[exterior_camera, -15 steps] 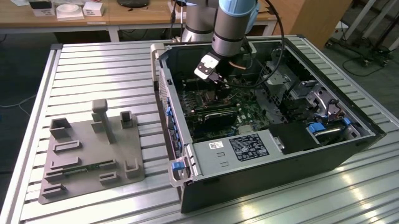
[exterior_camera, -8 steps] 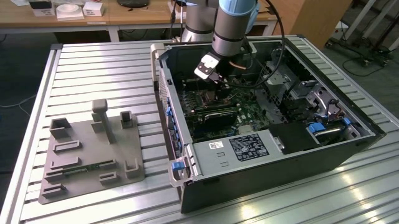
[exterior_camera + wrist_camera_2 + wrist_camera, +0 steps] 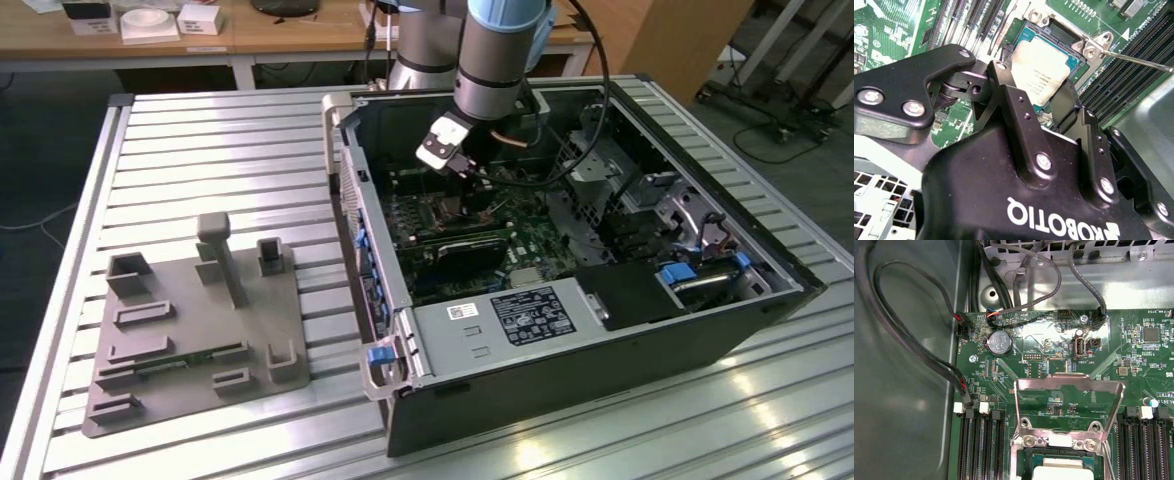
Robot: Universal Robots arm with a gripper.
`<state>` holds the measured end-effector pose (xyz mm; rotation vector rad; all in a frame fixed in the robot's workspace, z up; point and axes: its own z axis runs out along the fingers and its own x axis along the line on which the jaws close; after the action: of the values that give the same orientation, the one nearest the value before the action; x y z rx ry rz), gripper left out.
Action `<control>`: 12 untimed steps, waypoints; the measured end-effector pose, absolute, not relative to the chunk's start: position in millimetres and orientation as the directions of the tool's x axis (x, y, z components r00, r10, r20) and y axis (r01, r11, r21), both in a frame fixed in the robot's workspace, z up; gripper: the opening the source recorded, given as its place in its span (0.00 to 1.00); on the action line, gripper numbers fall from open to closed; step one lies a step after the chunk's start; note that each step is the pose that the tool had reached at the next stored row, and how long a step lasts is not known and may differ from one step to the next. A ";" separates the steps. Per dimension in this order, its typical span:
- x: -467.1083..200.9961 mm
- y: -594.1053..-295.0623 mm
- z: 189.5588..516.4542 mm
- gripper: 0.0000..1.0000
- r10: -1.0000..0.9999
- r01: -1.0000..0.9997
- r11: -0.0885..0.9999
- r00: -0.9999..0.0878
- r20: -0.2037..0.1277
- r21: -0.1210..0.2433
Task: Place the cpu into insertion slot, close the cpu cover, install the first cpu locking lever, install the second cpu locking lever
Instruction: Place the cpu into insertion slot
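Note:
The cpu, a flat square chip with a silver-grey top, lies in the insertion slot on the green board; its edge also shows in the first wrist view, cpu. My gripper reaches down into the open computer case, gripper, with one black finger against each of two opposite sides of the chip. The cpu cover, a silvery frame plate, stands tilted up and open behind the slot. A thin metal locking lever sticks out beside the slot, unlatched.
Long black memory slots flank the socket on both sides. Black cables loop along the case wall and a coin battery sits on the board. A grey fixture tray rests on the slatted table at the exterior view's left.

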<state>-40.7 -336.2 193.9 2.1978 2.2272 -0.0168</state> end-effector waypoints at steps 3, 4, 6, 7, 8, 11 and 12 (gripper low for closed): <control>-40.7 -336.2 193.9 0.54 1.000 1.000 0.013 -0.013 -0.017 0.001; -40.7 -336.2 193.9 0.54 1.000 1.000 0.013 -0.013 -0.017 0.001; -40.7 -336.2 193.9 0.54 1.000 1.000 0.013 -0.013 -0.023 0.001; -40.7 -336.2 193.9 0.54 1.000 1.000 0.013 -0.013 -0.023 0.001; -40.7 -336.2 193.9 0.54 1.000 1.000 0.013 -0.013 -0.023 0.001; -40.7 -336.2 193.9 0.54 1.000 1.000 0.013 -0.013 -0.023 0.001; -40.7 -336.2 193.9 0.54 1.000 1.000 0.013 -0.013 -0.023 0.001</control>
<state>-40.7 -336.2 193.9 2.1947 2.2241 -0.0236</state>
